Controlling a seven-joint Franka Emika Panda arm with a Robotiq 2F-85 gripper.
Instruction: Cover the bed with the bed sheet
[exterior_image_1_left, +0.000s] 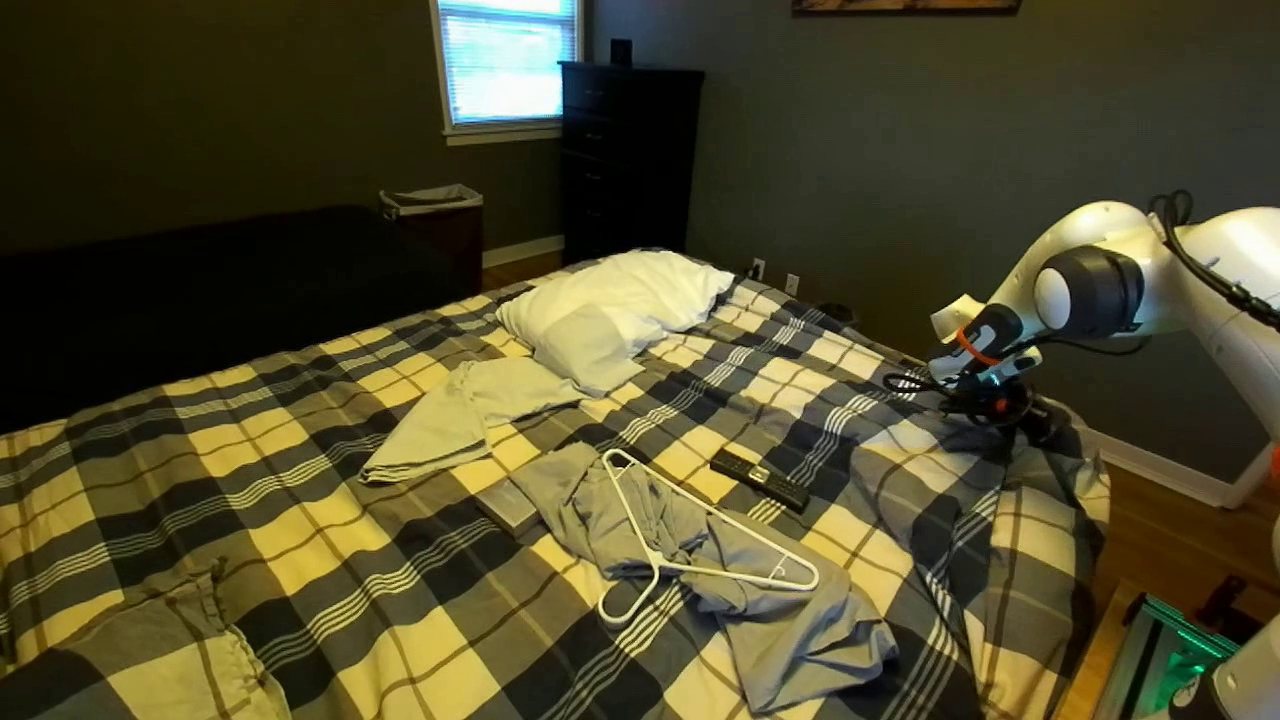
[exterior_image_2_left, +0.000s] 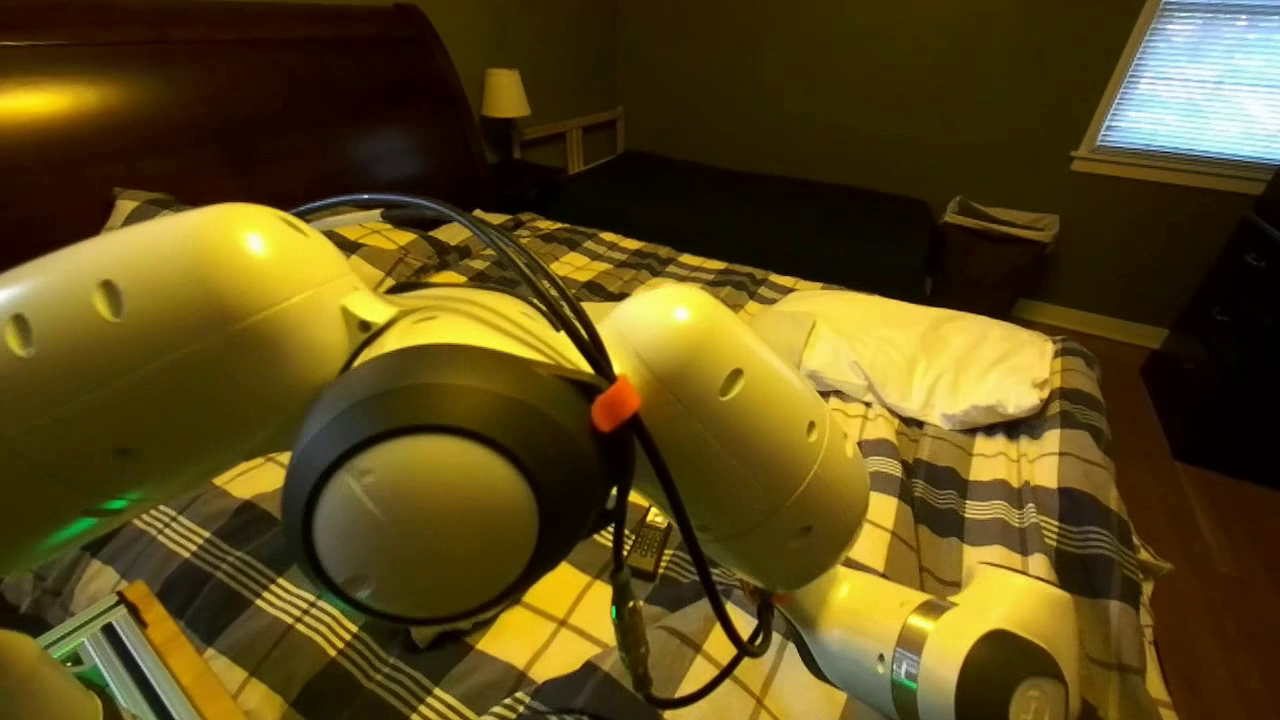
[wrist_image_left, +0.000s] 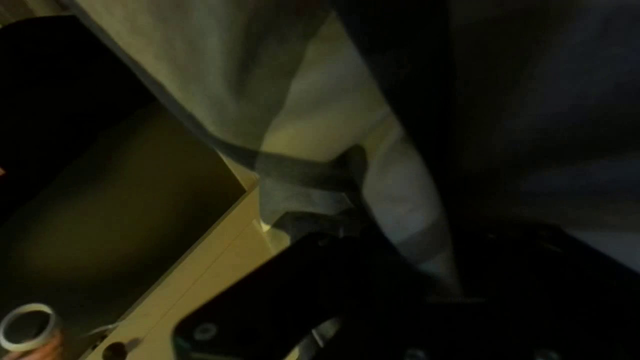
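One plaid bed sheet (exterior_image_1_left: 290, 430), pale yellow and navy, is spread over the bed (exterior_image_2_left: 270, 120) and wrinkled toward its right end. The claw (exterior_image_1_left: 1035, 425) is low at that right edge, among the folds; it is nearly shut and closing on the bed sheet, the wrist view being dark and blurred.

Counted on the bed sheet: one white pillow (exterior_image_1_left: 640, 285), far side, in both exterior views; one folded pale cloth (exterior_image_1_left: 440, 430), left of the pillow and nearer; one crumpled grey cloth (exterior_image_1_left: 800, 640), nearer again; one white hanger (exterior_image_1_left: 655, 560), resting on the grey cloth; one black remote control (exterior_image_1_left: 785, 490), right of and beyond the hanger, partly hidden in an exterior view by the arm (exterior_image_2_left: 740, 430).

One dark dresser (exterior_image_1_left: 630, 170), one bin (exterior_image_1_left: 445, 200) and one window (exterior_image_1_left: 510, 65) appear in both exterior views. Two wall outlets (exterior_image_1_left: 758, 268) show only in an exterior view; one lamp (exterior_image_2_left: 505, 95) and one dark wooden headboard (exterior_image_2_left: 330, 140), only in an exterior view where the arm covers the bed's middle. The wrist view alone records one white-rimmed ring (wrist_image_left: 50, 330), at the left.

Writing: the mark on the arm's silver band (exterior_image_2_left: 908, 660) is too small to read.
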